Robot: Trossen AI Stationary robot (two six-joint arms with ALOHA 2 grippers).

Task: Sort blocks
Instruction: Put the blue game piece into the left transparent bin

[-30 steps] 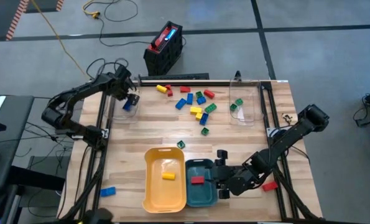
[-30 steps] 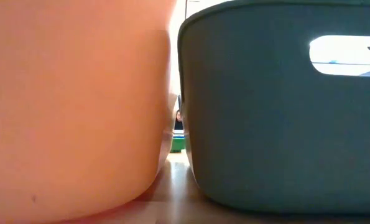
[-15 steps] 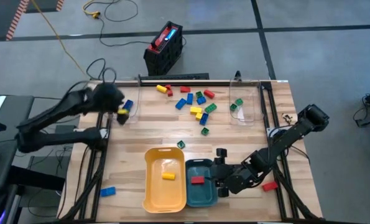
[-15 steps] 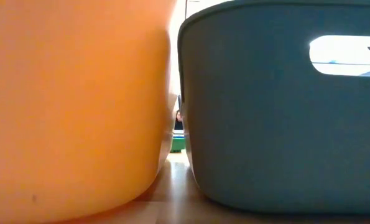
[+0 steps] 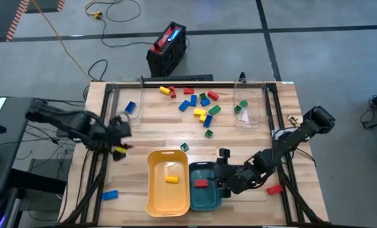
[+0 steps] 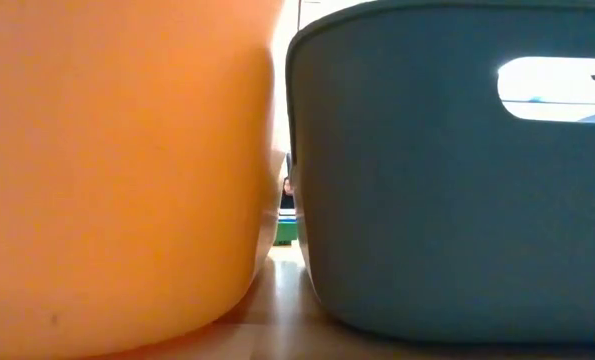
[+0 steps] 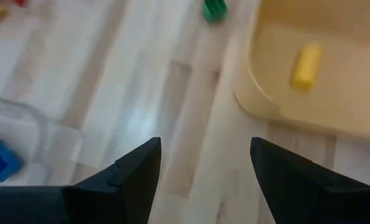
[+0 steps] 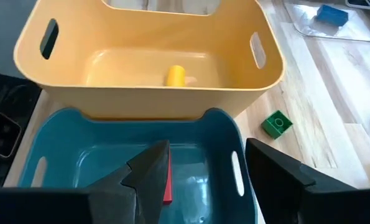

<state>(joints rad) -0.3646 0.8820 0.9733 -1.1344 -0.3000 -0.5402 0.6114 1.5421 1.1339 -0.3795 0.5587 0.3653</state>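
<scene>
Several red, yellow, blue and green blocks (image 5: pixel 199 104) lie scattered at the table's far middle. A yellow block (image 8: pixel 175 76) lies in the yellow tray (image 5: pixel 151 190). A red block (image 5: pixel 201 183) lies in the teal tray (image 5: pixel 207 201). My left gripper (image 7: pixel 203 146) hangs open and empty over the table's left side (image 5: pixel 121 137), off the yellow tray's far left corner. My right gripper (image 8: pixel 206 155) stands open above the teal tray's right end (image 5: pixel 218 182), touching nothing.
A clear container (image 5: pixel 126 114) at the far left holds a blue block (image 5: pixel 130 107); another (image 5: pixel 250 109) at the far right holds a green one (image 5: pixel 241 106). Single blocks lie apart: green (image 5: pixel 184 147), blue (image 5: pixel 109 195), red (image 5: pixel 275 189). The two trays fill the low view (image 6: pixel 127 180).
My left gripper has swung from above the far-left clear container toward the table's near edge, turning as it went, and now hangs beside the yellow tray's far left corner. The blue block stays in that container.
</scene>
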